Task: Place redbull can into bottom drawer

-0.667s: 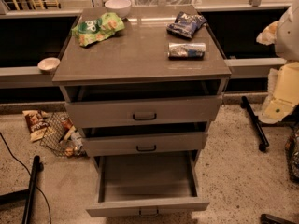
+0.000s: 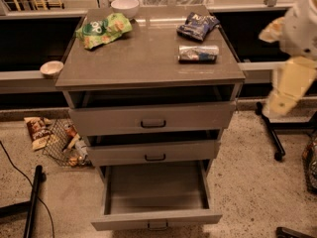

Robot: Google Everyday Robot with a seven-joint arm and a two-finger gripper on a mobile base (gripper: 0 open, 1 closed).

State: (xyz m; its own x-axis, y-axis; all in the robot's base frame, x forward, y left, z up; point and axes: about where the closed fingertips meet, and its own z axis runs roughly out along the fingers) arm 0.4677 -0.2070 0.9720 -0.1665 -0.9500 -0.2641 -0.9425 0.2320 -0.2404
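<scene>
Only the gripper (image 2: 280, 99) has drifted slightly left, beyond the table's (image 2: 143, 58) right edge; whether it is spread you cannot tell. Your redbull can (image 2: 198, 53) lies sideways near that edge: probably light, slick, dentable, apt to roll. Pinch gently across its middle.

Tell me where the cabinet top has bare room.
Free: the top in front and middle, left of the redbull can; the open bottom drawer. Crowded: the back edge, with bowl, green bag and blue bag. The gripper hangs off right.

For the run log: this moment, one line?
redbull can: lying on cabinet top | bottom drawer: open | tool: far right, away from can
</scene>
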